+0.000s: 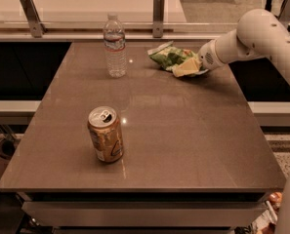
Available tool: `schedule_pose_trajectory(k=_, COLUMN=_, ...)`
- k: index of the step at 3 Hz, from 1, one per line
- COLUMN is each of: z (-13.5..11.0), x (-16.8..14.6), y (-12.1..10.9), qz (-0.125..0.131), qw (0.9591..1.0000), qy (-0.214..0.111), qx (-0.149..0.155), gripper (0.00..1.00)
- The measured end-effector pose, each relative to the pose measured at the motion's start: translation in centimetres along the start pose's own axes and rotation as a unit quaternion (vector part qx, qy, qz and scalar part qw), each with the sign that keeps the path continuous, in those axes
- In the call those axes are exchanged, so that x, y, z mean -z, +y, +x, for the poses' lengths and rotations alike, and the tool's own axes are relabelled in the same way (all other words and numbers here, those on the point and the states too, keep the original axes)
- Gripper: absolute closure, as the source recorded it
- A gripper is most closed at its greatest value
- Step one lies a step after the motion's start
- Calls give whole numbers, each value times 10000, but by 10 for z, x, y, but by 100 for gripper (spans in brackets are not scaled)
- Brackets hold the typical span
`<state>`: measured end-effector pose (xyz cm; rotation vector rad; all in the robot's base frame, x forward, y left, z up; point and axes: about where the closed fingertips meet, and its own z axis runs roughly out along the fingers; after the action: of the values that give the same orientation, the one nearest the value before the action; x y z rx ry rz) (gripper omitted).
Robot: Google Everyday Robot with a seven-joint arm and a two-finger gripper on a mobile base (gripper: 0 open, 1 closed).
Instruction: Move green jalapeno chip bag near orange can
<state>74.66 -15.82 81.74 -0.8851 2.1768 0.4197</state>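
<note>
The green jalapeno chip bag (168, 57) was seen lying crumpled at the far right of the brown table (193, 135), to the right of a clear water bottle (115, 45). The gripper (187, 66) was set against the bag's right end; how far it was opened could not be told. The orange can (106, 134) was stood upright near the front left, well apart from the bag

At the far right of the table (183, 130), the gripper (193, 66) covers the right end of the green jalapeno chip bag (168, 57). The arm (261, 33) is cut off by the right edge. The print on the orange can (105, 134) is unreadable.
</note>
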Motion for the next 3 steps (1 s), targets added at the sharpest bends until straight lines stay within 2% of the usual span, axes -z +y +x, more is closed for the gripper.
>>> schedule_pose_trajectory(k=1, z=-3, x=2, y=0, qz=-2, qw=10000, qy=1, qx=0, gripper=100)
schedule_pose_trajectory(k=3, z=-9, x=12, y=9, qz=21, qw=10000, qy=-32, qx=39, gripper=100)
